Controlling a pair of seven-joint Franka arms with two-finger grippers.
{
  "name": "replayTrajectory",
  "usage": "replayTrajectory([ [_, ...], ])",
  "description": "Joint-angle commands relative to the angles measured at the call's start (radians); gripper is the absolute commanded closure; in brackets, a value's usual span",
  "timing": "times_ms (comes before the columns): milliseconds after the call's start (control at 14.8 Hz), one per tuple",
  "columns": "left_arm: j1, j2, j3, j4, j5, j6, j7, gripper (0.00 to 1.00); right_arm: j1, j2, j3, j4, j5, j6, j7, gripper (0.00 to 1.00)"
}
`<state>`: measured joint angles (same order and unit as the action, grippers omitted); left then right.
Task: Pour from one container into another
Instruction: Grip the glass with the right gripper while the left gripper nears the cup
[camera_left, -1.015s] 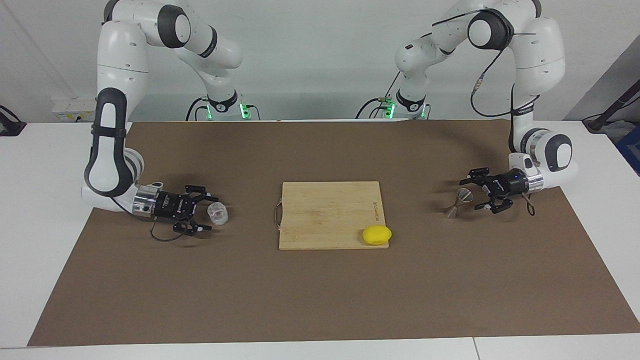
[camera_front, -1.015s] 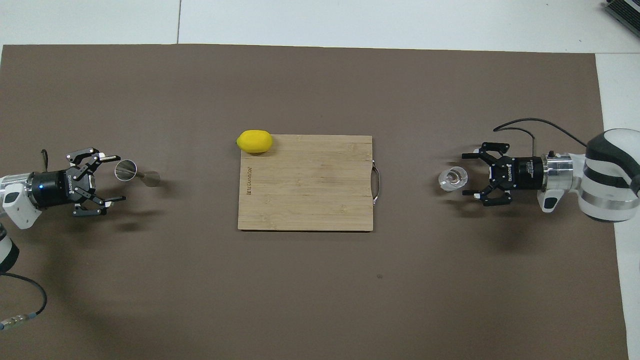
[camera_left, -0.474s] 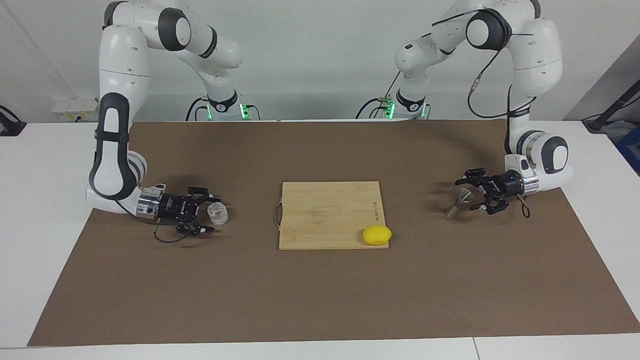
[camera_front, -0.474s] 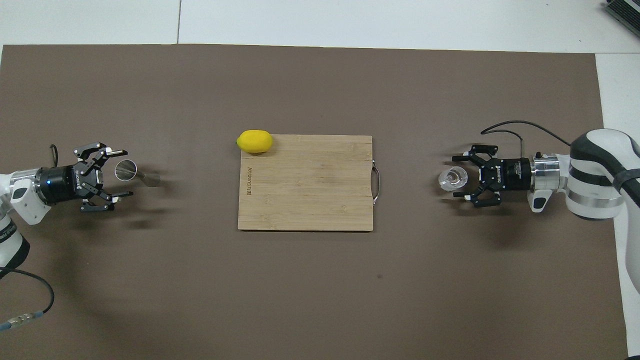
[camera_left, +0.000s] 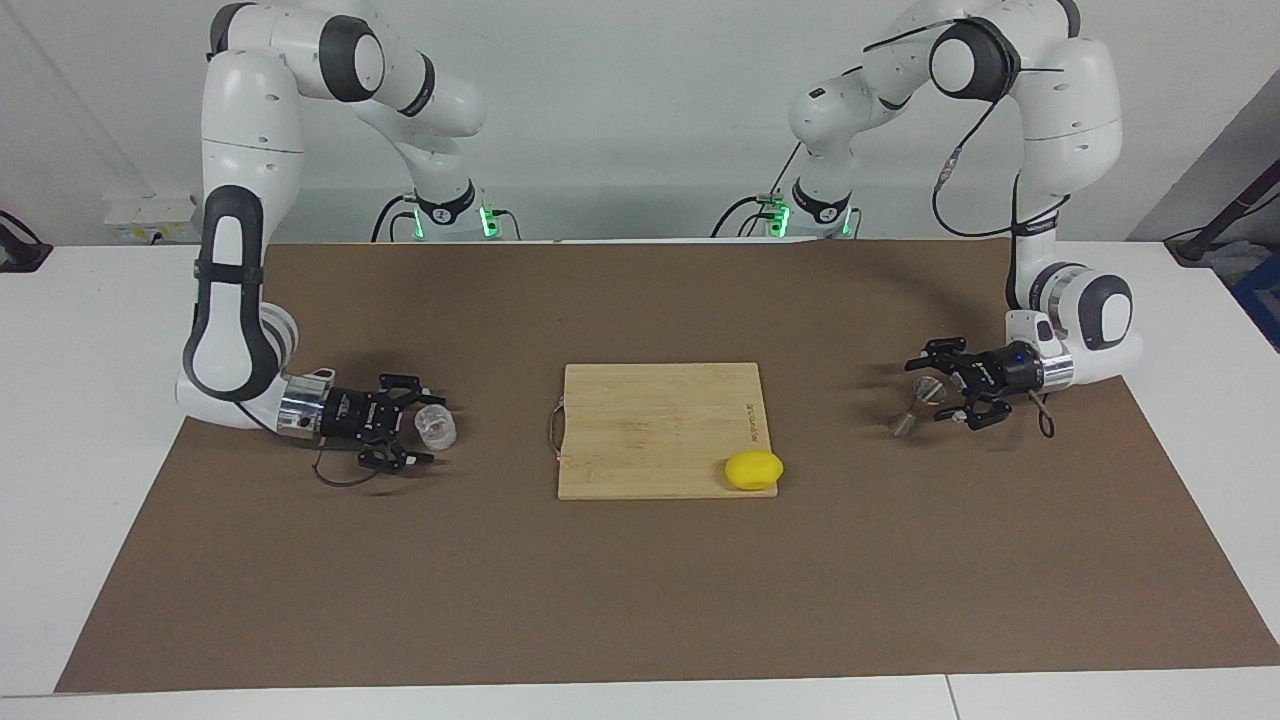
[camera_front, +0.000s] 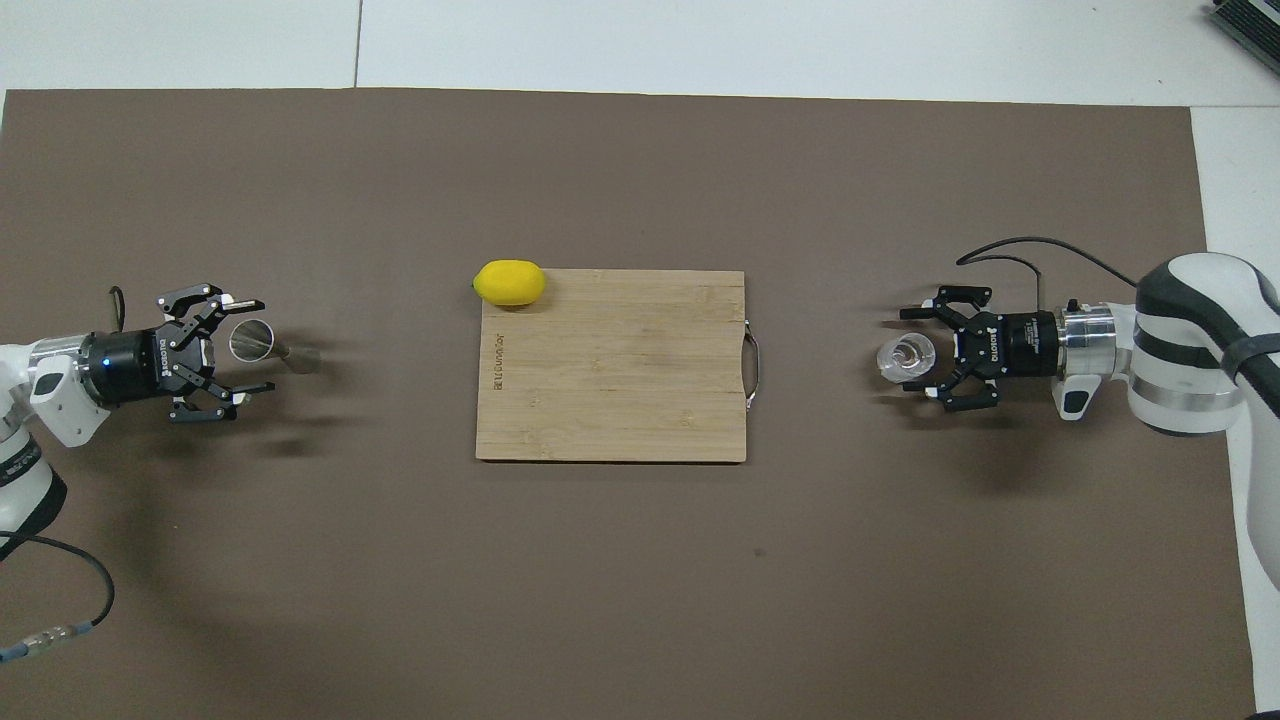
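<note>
as both arms reach in low from opposite ends of the desk (camera_left: 640, 600), the right gripper (camera_left: 422, 432) has its fingers spread apart on either side of the glass cup (camera_left: 437, 427), which stands on the brown mat toward the right arm's end, not yet clamped. at the left arm's end, the left gripper (camera_left: 942, 392) likewise has its fingers apart around the upper cone of the steel jigger (camera_left: 917, 405), which stands upright on the mat. between them lie a wooden cutting board (camera_left: 655, 425) and a lemon (camera_left: 754, 470) on the board's corner farther from the robots, toward the left arm's end. the risk from here seems to lie in the closing: the jigger is narrow at the waist and stands on a small base, so a finger that meets it off-centre could tip it over. the cup's thick, rounded glass could slip or twist if pinched too near its rim, and it is too small to tell what it holds.
</note>
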<state>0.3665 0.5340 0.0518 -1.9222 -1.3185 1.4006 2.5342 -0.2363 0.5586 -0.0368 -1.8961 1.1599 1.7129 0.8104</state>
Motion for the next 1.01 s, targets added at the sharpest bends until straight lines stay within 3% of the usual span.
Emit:
replayTrajectory([
  [0,-0.011,-0.006,0.014,-0.018,-0.022,-0.015,0.023,0.07,0.012,0.003,0.000,0.009,0.004,0.025,-0.003,0.00],
  [271,0.002,-0.008,0.019,-0.018,-0.016,-0.037,0.020,0.08,0.014,0.003,0.000,0.009,-0.009,0.037,0.000,0.02],
  [541,0.003,-0.008,0.019,-0.018,-0.008,-0.038,0.018,0.20,0.014,0.003,0.000,0.009,-0.009,0.036,0.001,0.23],
  [879,0.003,-0.008,0.020,-0.018,-0.008,-0.029,0.020,0.21,0.014,0.003,0.000,0.011,-0.009,0.036,0.001,0.23],
  [947,0.003,-0.008,0.020,-0.017,-0.008,-0.026,0.020,0.28,0.015,0.003,0.000,0.011,-0.011,0.036,0.000,0.23],
])
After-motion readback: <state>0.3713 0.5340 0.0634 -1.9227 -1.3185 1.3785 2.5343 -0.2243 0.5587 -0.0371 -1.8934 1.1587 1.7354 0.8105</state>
